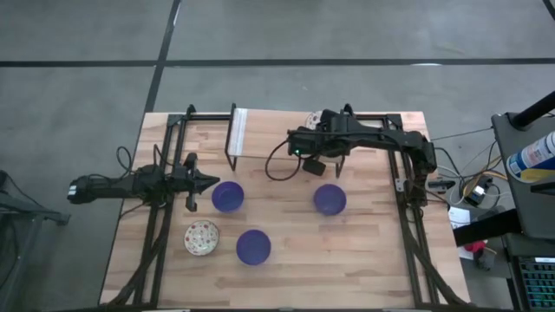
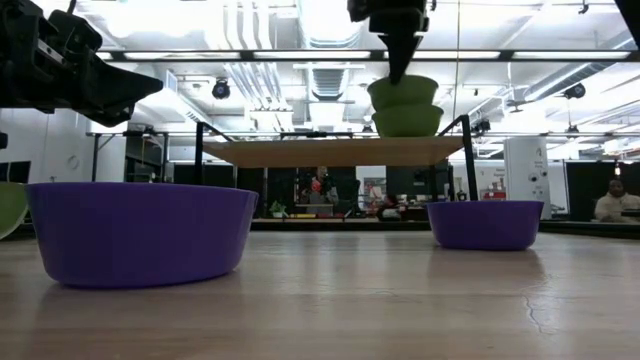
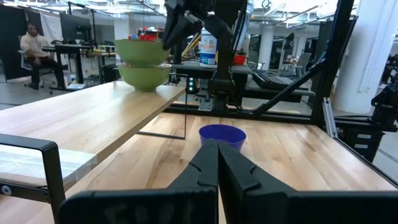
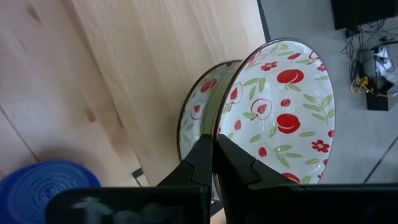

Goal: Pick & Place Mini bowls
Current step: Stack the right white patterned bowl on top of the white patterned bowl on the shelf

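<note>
Two white, red-flowered mini bowls with green outsides stand nested [image 2: 405, 118] on a raised wooden shelf [image 2: 330, 152] at the table's far side; from above only a sliver [image 1: 310, 120] shows. My right gripper [image 4: 214, 158] reaches down onto the upper bowl and is shut on it. A third patterned bowl [image 1: 201, 237] and three deep blue bowls [image 1: 228, 197] [image 1: 329, 199] [image 1: 253, 247] rest on their bases on the table. My left gripper [image 1: 208, 182] hovers shut, just left of the nearest blue bowl. My right gripper pinches the upper patterned bowl by its rim [image 4: 217, 132], one finger [image 4: 239, 168] inside the bowl and the other [image 4: 198, 163] outside. It comes from above, pointing down [image 2: 398, 72]. The bowl sits upright, nested in the lower bowl [image 4: 194, 109] on the shelf.
The shelf stands on a black wire frame [image 1: 232, 160] over the table's far half. Black rails [image 1: 160, 217] [image 1: 408, 217] run along both sides of the table. Bare wood lies along the near edge. People sit in the room beyond [image 3: 37, 46].
</note>
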Available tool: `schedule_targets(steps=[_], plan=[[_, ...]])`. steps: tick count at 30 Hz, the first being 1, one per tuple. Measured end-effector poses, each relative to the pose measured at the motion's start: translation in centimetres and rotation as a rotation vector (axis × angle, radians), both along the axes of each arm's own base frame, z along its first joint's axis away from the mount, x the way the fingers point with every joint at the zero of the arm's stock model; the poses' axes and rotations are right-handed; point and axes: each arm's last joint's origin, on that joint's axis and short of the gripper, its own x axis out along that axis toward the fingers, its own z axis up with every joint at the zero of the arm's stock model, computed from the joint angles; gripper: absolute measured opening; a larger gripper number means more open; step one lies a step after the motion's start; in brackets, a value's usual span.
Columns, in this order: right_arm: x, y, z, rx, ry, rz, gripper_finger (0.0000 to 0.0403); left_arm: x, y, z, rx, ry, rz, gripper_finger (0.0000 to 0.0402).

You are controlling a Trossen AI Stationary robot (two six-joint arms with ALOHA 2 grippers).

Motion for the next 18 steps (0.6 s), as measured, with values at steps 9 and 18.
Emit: schedule_targets(steps=[9, 18], plan=[[0.0, -0.1, -1.1, 0.018, 0.031, -0.017, 0.0008, 0.0, 0.0, 0.0, 0.0, 0.0, 0.0, 0.0], [-0.1, -0.1, -1.2, 0.019, 0.033, -0.024, 0.0008, 0.0, 0.0, 0.0, 0.0, 0.0, 0.0, 0.0]])
